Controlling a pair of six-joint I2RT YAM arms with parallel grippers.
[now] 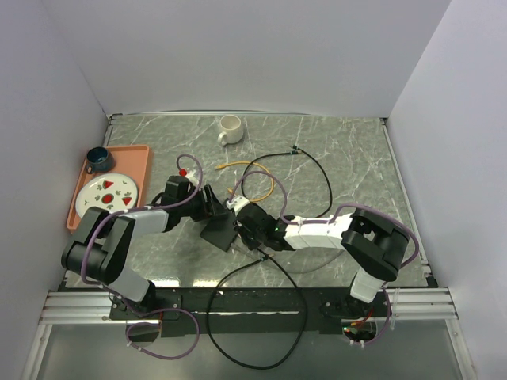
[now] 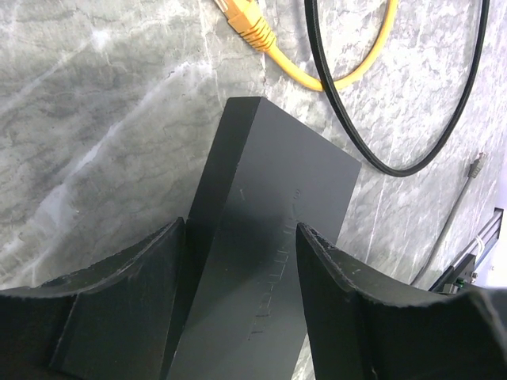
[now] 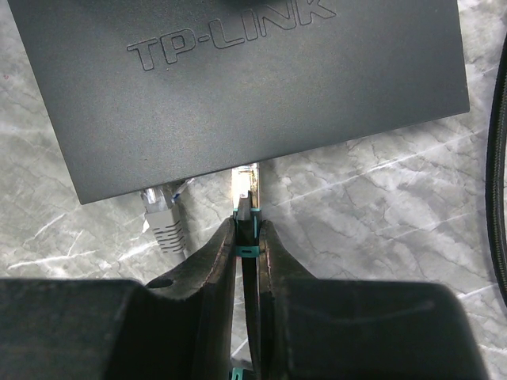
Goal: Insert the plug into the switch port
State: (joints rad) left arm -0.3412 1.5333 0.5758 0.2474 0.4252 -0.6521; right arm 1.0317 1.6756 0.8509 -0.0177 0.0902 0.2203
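Clamping the TP-LINK box (image 3: 238, 87) is the left hand (image 2: 242, 229); the right hand (image 3: 247, 226) pinches the plug (image 3: 246, 204).

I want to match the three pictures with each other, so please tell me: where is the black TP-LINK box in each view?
Top external: the black box lies low in the centre, between the ends of the two arms.
Left wrist: it fills the middle, tilted up between the left fingers.
Right wrist: it spans the top, logo showing, above the right fingers that pinch the plug.
Shared landmark: the grey marbled table.
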